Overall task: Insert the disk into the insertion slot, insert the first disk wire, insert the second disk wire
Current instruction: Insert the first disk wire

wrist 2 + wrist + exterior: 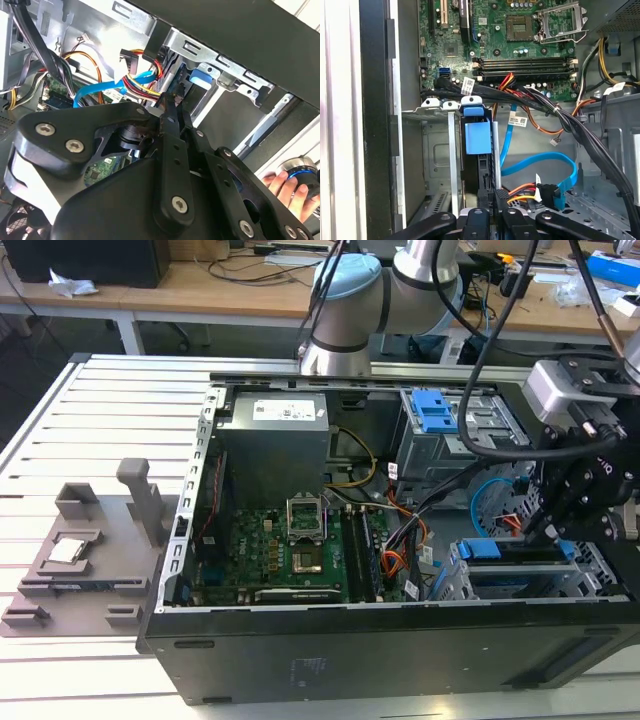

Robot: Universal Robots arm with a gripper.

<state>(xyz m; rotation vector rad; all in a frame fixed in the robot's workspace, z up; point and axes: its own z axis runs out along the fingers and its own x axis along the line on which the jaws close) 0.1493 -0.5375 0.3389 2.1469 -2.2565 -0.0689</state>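
Note:
The disk (478,138), in its blue carrier, sits edge-on inside the insertion slot (436,150), the low grey cage at the exterior view's right (600,575). The disk's blue frame (492,548) shows in the cage top. My gripper (491,196) is at the disk's near end, its fingers close together on a small dark plug with red, yellow and orange leads, the first disk wire (520,189). Its tips (170,107) touch the disk edge by the blue tab (202,77). The second disk wire (540,165), a light-blue flat loop, lies free beside them, its dark plug (559,199) unconnected.
A thick black cable bundle (560,115) crosses above the slot. The motherboard (510,45) lies beyond it. A taller cage with a blue latch (435,410) stands behind the slot. A grey fixture (90,550) rests on the table. A person's hand (290,192) holds a knob outside the case.

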